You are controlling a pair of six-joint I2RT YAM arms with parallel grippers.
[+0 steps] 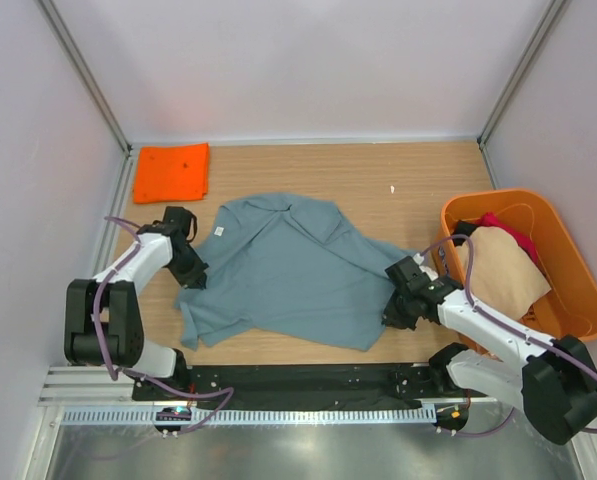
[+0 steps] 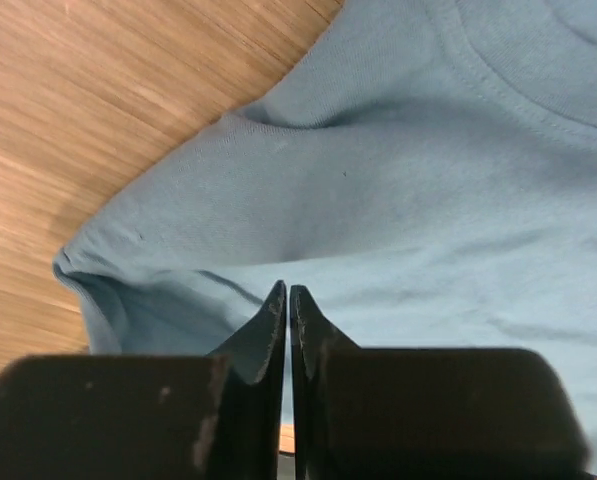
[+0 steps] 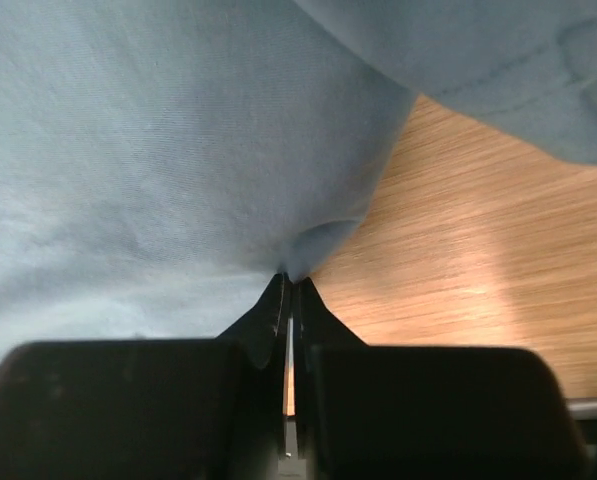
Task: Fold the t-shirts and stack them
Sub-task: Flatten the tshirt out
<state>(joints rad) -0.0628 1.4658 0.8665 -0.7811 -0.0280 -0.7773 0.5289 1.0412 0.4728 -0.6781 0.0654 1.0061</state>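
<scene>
A large grey-blue t-shirt [image 1: 278, 275] lies spread and rumpled on the middle of the wooden table. My left gripper [image 1: 193, 270] is at its left edge, by a sleeve. In the left wrist view the gripper [image 2: 286, 290] is shut, with the cloth [image 2: 398, 180] creasing toward its tips. My right gripper [image 1: 393, 312] is at the shirt's right edge. In the right wrist view it [image 3: 292, 280] is shut on a puckered bit of the cloth [image 3: 158, 150]. A folded bright orange t-shirt [image 1: 173, 172] lies at the back left.
A rigid orange tub [image 1: 568, 250] stands at the right and holds a beige shirt [image 1: 503, 270], a red one [image 1: 508, 232] and a dark one [image 1: 468, 232]. A small white scrap [image 1: 392, 189] lies on the table. White walls close in the back and sides.
</scene>
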